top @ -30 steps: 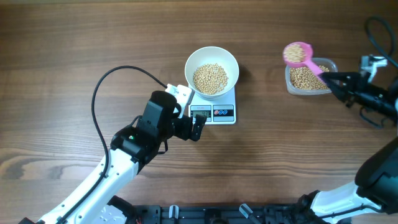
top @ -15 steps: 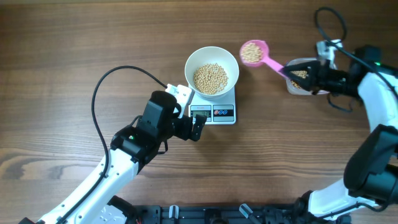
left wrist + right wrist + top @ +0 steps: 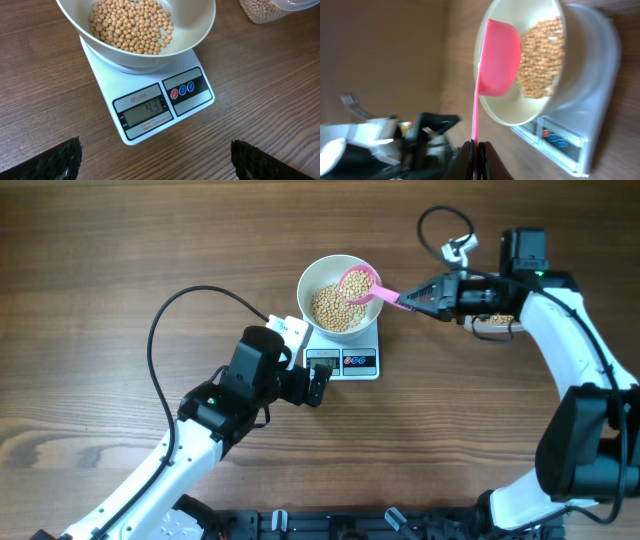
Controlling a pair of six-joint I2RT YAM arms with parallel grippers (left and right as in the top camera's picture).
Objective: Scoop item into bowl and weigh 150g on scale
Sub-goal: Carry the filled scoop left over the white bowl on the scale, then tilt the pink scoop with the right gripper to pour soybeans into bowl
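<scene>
The white bowl [image 3: 309, 276] stands on the white scale [image 3: 360, 363] and holds a heap of tan beans [image 3: 333, 310]. My right gripper [image 3: 421, 294] is shut on the handle of a pink scoop [image 3: 357, 284], whose bean-filled cup hangs over the bowl's right side. From the right wrist, the scoop [image 3: 497, 60] shows its underside in front of the bowl [image 3: 555, 102], handle pinched in the gripper [image 3: 476, 148]. My left gripper [image 3: 318, 386] rests open just left of the scale's front. In its view the scale [image 3: 150, 112] and the bowl [image 3: 200, 35] lie ahead of the gripper [image 3: 157, 165].
A clear tub of beans [image 3: 494, 321] sits right of the scale, mostly covered by my right arm; its corner shows as the tub [image 3: 260, 11] in the left wrist view. A black cable [image 3: 165, 315] loops over the table behind my left arm.
My right gripper carried the loaded pink scoop leftward from above the tub to over the bowl. My left arm stayed still and open.
</scene>
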